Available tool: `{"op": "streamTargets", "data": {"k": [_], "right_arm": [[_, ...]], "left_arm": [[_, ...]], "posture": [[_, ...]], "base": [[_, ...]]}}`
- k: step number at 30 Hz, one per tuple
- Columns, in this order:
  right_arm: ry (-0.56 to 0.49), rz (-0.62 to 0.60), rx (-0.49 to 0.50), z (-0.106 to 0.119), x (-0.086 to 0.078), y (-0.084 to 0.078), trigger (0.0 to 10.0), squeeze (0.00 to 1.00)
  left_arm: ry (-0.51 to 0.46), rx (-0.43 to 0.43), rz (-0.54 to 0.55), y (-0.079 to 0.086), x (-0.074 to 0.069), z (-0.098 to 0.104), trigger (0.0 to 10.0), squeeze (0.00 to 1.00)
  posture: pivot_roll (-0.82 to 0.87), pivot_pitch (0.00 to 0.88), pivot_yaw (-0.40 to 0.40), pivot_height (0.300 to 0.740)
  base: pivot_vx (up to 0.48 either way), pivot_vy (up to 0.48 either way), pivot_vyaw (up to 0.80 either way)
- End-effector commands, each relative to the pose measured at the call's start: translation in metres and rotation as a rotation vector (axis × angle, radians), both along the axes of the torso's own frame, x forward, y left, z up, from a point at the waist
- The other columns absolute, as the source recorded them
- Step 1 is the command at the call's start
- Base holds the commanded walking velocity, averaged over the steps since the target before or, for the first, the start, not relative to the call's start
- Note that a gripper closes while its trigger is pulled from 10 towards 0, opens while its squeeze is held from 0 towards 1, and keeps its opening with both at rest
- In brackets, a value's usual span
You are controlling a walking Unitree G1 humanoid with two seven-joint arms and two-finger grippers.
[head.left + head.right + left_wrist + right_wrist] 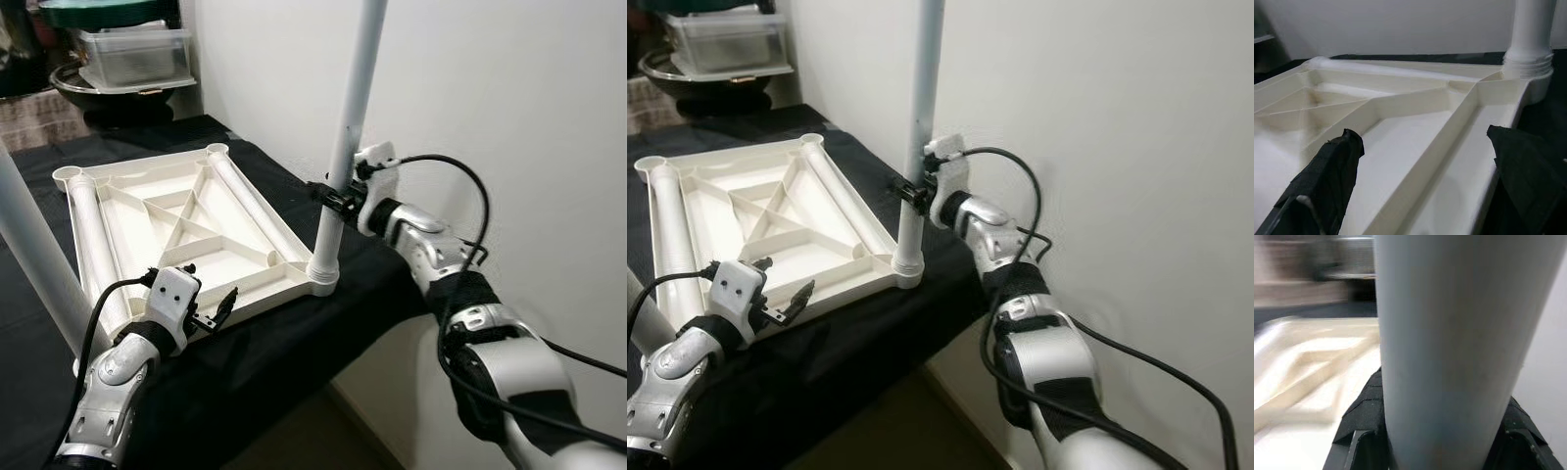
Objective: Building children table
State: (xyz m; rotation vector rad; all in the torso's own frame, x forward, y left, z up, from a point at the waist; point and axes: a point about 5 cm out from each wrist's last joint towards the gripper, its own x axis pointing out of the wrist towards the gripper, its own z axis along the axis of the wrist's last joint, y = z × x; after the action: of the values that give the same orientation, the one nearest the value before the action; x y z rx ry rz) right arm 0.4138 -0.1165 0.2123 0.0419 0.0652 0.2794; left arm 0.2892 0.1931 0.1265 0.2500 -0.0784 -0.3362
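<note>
A white plastic tabletop (pixel 186 230) lies upside down on a black-covered surface, ribs facing up. A white table leg (pixel 348 127) stands upright in its near right corner socket (pixel 322 275). My right gripper (pixel 336 198) is shut on that leg a little above the socket; the leg (pixel 1449 347) sits between its black fingers (pixel 1359 426). My left gripper (pixel 206 313) is open at the near edge of the tabletop (pixel 1415 142), one finger (pixel 1327 181) over the ribbed inside, the other (pixel 1528 171) outside the rim. Another white leg (pixel 39 259) stands at the near left corner.
The black cloth (pixel 294 343) ends at a front edge with floor below. A white wall (pixel 490 88) runs close along the right, just behind my right arm. A clear plastic box (pixel 132 54) on dark bowls sits at the far back. A loose leg (pixel 240 191) lies along the tabletop's right side.
</note>
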Motion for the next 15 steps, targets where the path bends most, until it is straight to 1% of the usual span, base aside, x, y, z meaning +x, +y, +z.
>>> {"op": "streamTargets", "data": {"k": [1, 2, 3, 4, 5, 6, 7, 8, 11, 12, 13, 14, 15], "right_arm": [[0.212, -0.320, -0.028, -0.049, -0.009, -0.034, 0.0, 0.00], [0.236, -0.400, -0.015, -0.055, -0.012, -0.038, 0.0, 0.00], [0.236, -0.400, -0.015, -0.055, -0.012, -0.038, 0.0, 0.00], [0.259, -0.443, 0.006, -0.061, -0.015, -0.035, 0.0, 0.00], [0.259, -0.443, 0.006, -0.061, -0.015, -0.035, 0.0, 0.00], [0.229, -0.397, 0.037, -0.052, -0.016, -0.018, 10.0, 0.00], [0.169, -0.330, 0.077, -0.036, -0.016, 0.000, 10.0, 0.00], [0.096, -0.270, 0.107, -0.019, -0.016, 0.012, 10.0, 0.00], [0.096, -0.270, 0.107, -0.019, -0.016, 0.012, 10.0, 0.00], [0.028, -0.221, 0.128, 0.000, -0.015, 0.017, 10.0, 1.00], [-0.025, -0.167, 0.145, 0.018, -0.011, 0.019, 10.0, 1.00], [-0.025, -0.167, 0.145, 0.018, -0.011, 0.019, 10.0, 1.00], [-0.062, -0.092, 0.153, 0.033, -0.008, 0.019, 10.0, 0.30]], "left_arm": [[0.006, 0.012, 0.011, 0.004, -0.002, -0.002, 10.0, 0.00], [0.007, 0.011, 0.010, 0.003, -0.002, -0.003, 10.0, 0.00], [0.007, 0.011, 0.010, 0.003, -0.002, -0.003, 10.0, 0.00], [0.008, 0.011, 0.009, 0.002, -0.003, -0.004, 10.0, 0.00], [0.008, 0.011, 0.009, 0.002, -0.003, -0.004, 10.0, 0.00], [0.013, 0.010, 0.005, 0.001, -0.004, -0.005, 10.0, 0.00], [0.016, 0.010, 0.001, 0.000, -0.004, -0.005, 10.0, 0.00], [0.019, 0.011, -0.002, 0.000, -0.004, -0.006, 10.0, 0.00], [0.019, 0.011, -0.002, 0.000, -0.004, -0.006, 10.0, 0.00], [0.020, 0.013, -0.004, 0.001, -0.002, -0.006, 10.0, 0.00], [0.015, 0.013, -0.003, 0.001, -0.001, -0.004, 10.0, 0.00], [0.015, 0.013, -0.003, 0.001, -0.001, -0.004, 10.0, 0.00], [0.012, 0.012, -0.002, 0.001, 0.001, -0.003, 10.0, 0.00]], "posture": [[0.04, 0.000, -0.119, 0.740], [0.04, 0.000, -0.118, 0.740], [0.04, 0.000, -0.118, 0.740], [0.04, 0.000, -0.118, 0.740], [0.04, 0.000, -0.118, 0.740], [0.04, 0.000, -0.105, 0.740], [0.03, 0.000, -0.097, 0.740], [0.03, 0.000, -0.097, 0.740], [0.03, 0.000, -0.097, 0.740], [0.02, 0.000, -0.100, 0.740], [0.02, 0.000, -0.105, 0.740], [0.02, 0.000, -0.105, 0.740], [0.02, 0.000, -0.106, 0.740]], "base": [[0.000, 0.000, 0.00], [0.000, 0.000, 0.00], [0.000, 0.000, 0.00], [0.000, 0.000, 0.00], [0.000, 0.000, 0.00], [0.000, 0.000, 0.00], [0.000, 0.000, 0.00], [0.000, 0.000, 0.00], [0.000, 0.000, 0.00], [0.000, 0.000, 0.00], [0.000, 0.000, 0.00], [0.000, 0.000, 0.00], [0.000, 0.000, 0.00]]}}
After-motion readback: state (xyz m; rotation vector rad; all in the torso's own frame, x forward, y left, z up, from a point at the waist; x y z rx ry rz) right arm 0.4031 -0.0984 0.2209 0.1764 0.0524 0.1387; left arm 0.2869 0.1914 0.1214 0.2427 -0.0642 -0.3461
